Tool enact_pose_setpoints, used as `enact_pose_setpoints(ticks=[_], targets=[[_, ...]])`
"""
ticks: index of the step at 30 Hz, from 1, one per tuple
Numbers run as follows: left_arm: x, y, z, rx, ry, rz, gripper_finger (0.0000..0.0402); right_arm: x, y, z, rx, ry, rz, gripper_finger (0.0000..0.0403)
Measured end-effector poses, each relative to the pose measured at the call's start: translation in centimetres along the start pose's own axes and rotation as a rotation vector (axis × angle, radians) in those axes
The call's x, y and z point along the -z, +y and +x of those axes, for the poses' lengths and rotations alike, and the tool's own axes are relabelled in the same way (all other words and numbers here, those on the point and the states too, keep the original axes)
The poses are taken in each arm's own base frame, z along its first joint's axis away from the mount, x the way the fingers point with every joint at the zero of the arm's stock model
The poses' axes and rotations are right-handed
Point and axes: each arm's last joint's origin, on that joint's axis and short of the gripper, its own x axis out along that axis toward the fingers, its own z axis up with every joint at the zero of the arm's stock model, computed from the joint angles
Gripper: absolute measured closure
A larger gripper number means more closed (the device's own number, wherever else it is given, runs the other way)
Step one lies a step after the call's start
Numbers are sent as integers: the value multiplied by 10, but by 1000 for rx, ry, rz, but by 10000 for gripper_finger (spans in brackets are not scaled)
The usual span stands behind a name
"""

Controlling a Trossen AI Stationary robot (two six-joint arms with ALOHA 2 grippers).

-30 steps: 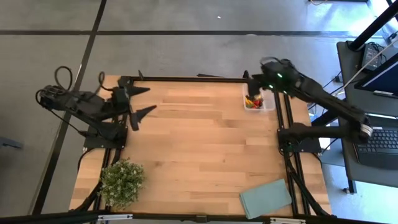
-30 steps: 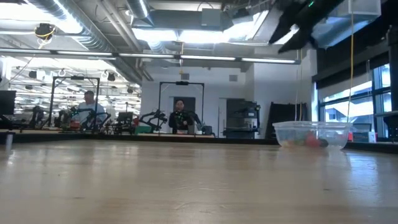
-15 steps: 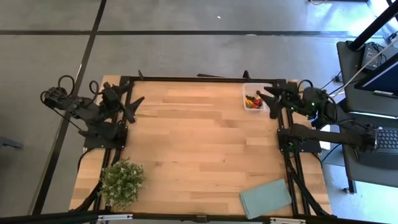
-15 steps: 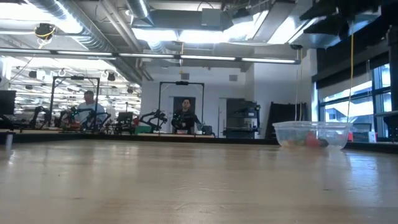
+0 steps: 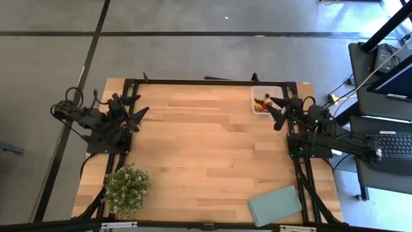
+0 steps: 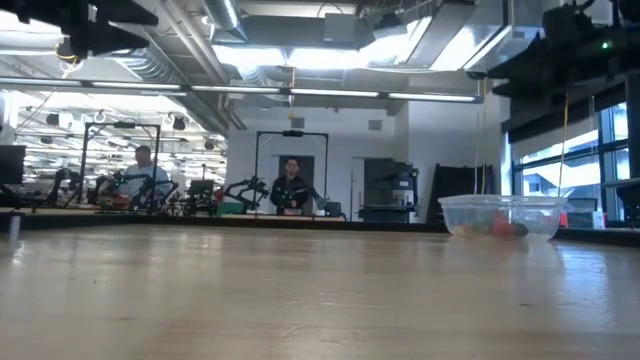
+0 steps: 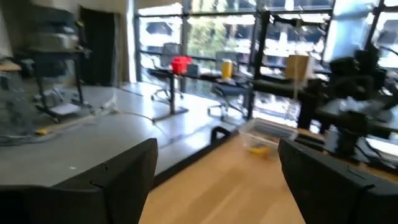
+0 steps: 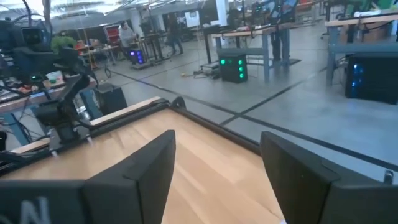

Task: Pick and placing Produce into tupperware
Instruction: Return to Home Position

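Both arms drawn back to the worktop's sides

Right gripper (image 5: 273, 111) has pulled away from over the tupperware (image 5: 267, 89) and sits just beside it, jaws apart. Left gripper (image 5: 138, 116) has tucked in at the opposite side, jaws apart too. Produce (image 5: 261, 106) lies inside the clear tub. Bushy plant (image 5: 127, 188) and grey-green cloth (image 5: 275, 205) sit well apart from it on the pale wooden worktop (image 5: 206, 142). People (image 6: 290, 186) stand at benches beyond.

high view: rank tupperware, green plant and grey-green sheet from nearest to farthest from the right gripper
Measured from the right gripper, open, on the picture's right:
1. Tupperware, just beside it, upper right corner.
2. Grey-green sheet, lower right corner.
3. Bushy green plant, lower left corner.
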Motion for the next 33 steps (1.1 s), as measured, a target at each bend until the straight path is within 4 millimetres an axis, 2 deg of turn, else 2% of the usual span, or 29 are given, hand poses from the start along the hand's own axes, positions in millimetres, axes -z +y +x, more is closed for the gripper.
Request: enact_pose_setpoints(ticks=[6,13,21,25,28,33], targets=[[25,2,7,-98,-49,22,75,10,-3,-3,8,-22,-18,166],[57,1,19,-100,-30,16,75,29,-6,-1,5,-49,-30,166],[75,11,29,-266,-31,29,75,52,-12,4,88,-106,7,166],[90,16,35,-300,-9,15,75,57,-13,4,87,-107,11,166],[101,19,38,-288,8,6,75,57,-13,4,88,-108,7,166],[103,21,42,-222,-10,-6,75,58,-13,5,90,-93,6,166]])
